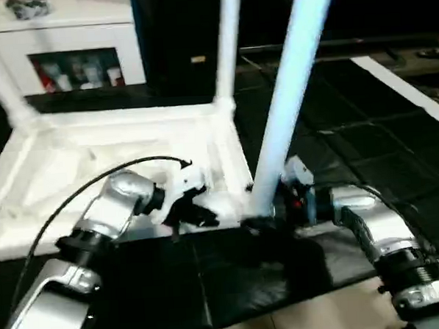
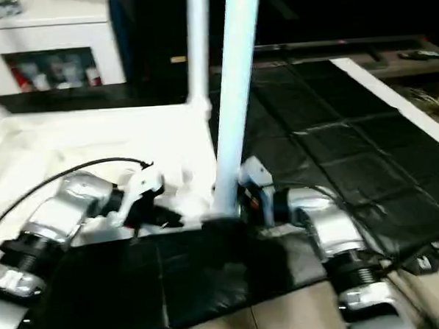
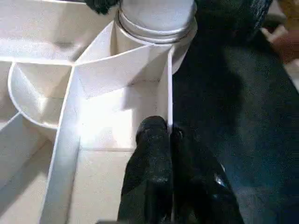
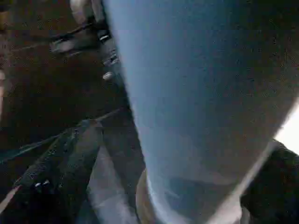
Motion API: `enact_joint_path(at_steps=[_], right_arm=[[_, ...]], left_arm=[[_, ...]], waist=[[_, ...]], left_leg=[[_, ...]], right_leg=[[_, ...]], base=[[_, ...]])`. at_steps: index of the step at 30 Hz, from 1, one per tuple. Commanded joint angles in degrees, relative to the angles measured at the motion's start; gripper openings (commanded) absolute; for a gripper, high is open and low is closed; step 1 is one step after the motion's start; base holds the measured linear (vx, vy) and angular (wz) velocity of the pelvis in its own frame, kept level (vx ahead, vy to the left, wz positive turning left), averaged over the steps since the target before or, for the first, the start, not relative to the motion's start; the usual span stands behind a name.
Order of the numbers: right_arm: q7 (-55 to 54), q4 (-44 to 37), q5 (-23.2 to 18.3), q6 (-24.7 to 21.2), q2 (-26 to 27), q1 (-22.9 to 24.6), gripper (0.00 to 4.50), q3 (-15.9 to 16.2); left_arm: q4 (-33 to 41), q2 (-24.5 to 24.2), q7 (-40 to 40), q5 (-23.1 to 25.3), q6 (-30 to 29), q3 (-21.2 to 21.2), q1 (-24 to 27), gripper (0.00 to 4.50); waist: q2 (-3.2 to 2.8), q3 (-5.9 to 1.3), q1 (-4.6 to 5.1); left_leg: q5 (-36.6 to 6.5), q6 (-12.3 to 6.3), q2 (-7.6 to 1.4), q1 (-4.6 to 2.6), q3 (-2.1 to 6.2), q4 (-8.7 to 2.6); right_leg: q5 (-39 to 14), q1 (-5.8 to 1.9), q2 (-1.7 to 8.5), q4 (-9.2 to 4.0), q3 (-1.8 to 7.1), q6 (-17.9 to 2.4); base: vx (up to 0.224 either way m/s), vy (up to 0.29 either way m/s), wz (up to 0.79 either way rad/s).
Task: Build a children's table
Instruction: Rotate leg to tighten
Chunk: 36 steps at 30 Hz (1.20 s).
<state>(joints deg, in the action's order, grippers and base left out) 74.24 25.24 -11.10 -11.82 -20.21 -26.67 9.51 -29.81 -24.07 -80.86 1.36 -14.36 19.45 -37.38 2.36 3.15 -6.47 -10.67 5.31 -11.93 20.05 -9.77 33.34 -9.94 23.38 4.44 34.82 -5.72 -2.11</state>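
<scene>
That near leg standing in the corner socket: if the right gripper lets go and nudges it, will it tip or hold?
The near leg probably holds: its base sits in the tabletop's corner socket. Being tall and slim, it may wobble if not fully seated. It looks like smooth, stiff plastic, so the right gripper's fingers could slip.

Upright legs [image 1: 293,94] and the top's ribs [image 3: 70,135] hem both hands; black mat [image 1: 350,128] rightward lies open
</scene>
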Motion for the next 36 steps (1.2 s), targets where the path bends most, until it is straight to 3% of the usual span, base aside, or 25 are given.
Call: enact_joint_path(at_steps=[1,4,5,9,14,20,28,34,36], right_arm=[[4.0,-1.1,-1.0,0.5,-1.1,-0.5,4.48,0.9],[6.9,-0.1,-1.7,0.7,-1.5,-1.0,4.48,1.3],[8.4,0.9,-1.8,0.9,-1.6,-1.4,4.21,1.5],[10.6,2.7,-2.1,1.5,-1.8,-2.2,3.94,2.0],[12.9,3.0,-2.8,2.0,-2.1,-2.4,3.60,2.4],[14.6,3.1,-2.9,2.4,-2.3,-2.2,2.83,2.5],[15.2,3.4,-3.5,2.5,-1.8,-1.9,2.29,2.6],[9.3,2.1,-4.3,0.2,0.7,-0.2,2.13,0.7],[1.4,3.0,-2.9,-1.2,3.2,-0.2,2.12,-0.5]], left_arm=[[2.6,0.1,-4.5,-1.5,2.8,1.9,-1.2,0.00],[2.7,-0.8,-6.4,-1.2,4.0,2.9,-1.1,0.00],[2.8,-1.1,-7.1,-1.1,4.8,3.4,-1.0,0.00],[3.4,-1.8,-8.7,-1.2,5.6,4.1,-0.7,0.00],[3.4,-2.3,-9.4,-1.1,6.3,4.2,-0.4,0.00],[2.8,-2.6,-9.5,-1.0,7.2,4.4,-0.5,0.00],[1.5,-2.4,-8.3,-0.5,7.5,4.2,-0.9,0.00],[-0.4,0.1,-1.5,-0.4,3.8,1.9,-1.8,0.00],[-1.6,1.9,4.1,0.1,1.0,0.3,-2.7,0.00]], waist=[[-0.38,-3.79,0.18],[-0.32,-3.76,0.05],[-0.29,-3.75,0.09],[-0.26,-3.74,0.07],[-0.17,-3.80,0.06],[-0.15,-3.86,0.06],[-0.32,-3.93,0.03],[-0.32,-3.62,0.21],[-0.27,-3.58,0.35]], left_leg=[[-9.4,-3.61,-1.79,-0.22,-0.11,-3.60],[-9.7,-3.18,-1.76,-0.14,-0.10,-3.59],[-9.7,-3.11,-1.77,-0.07,-0.09,-3.59],[-10.2,-2.57,-1.80,-0.13,-0.01,-3.61],[-9.3,-2.76,-1.74,-0.01,-0.03,-3.54],[-9.2,-2.93,-1.72,-0.01,-0.05,-3.46],[-9.2,-2.82,-1.71,-0.06,-0.06,-3.41],[-11.2,-1.88,-1.55,-0.24,0.05,-3.57],[-11.7,-1.55,-1.39,-0.27,0.11,-3.61]], right_leg=[[-11.9,-3.53,4.05,-4.07,3.35,-11.1],[-13.5,-3.52,4.08,-4.14,3.33,-10.5],[-13.7,-3.53,4.10,-4.14,3.36,-10.4],[-16.0,-3.44,4.22,-4.32,3.31,-9.8],[-14.9,-3.51,4.08,-4.17,3.27,-9.9],[-14.8,-3.52,4.03,-4.12,3.23,-10.0],[-13.8,-3.51,3.96,-4.02,3.21,-10.5],[-19.2,-3.34,3.98,-4.69,3.13,-8.8],[-21.4,-3.36,4.00,-5.05,3.07,-7.9]], base=[[0.000,0.000,0.00],[0.000,0.000,0.00],[0.000,0.000,0.00],[0.000,0.000,0.00],[0.000,0.000,0.00],[0.000,0.000,0.00],[0.000,0.000,0.00],[0.000,0.000,0.00],[0.000,0.000,0.00]])
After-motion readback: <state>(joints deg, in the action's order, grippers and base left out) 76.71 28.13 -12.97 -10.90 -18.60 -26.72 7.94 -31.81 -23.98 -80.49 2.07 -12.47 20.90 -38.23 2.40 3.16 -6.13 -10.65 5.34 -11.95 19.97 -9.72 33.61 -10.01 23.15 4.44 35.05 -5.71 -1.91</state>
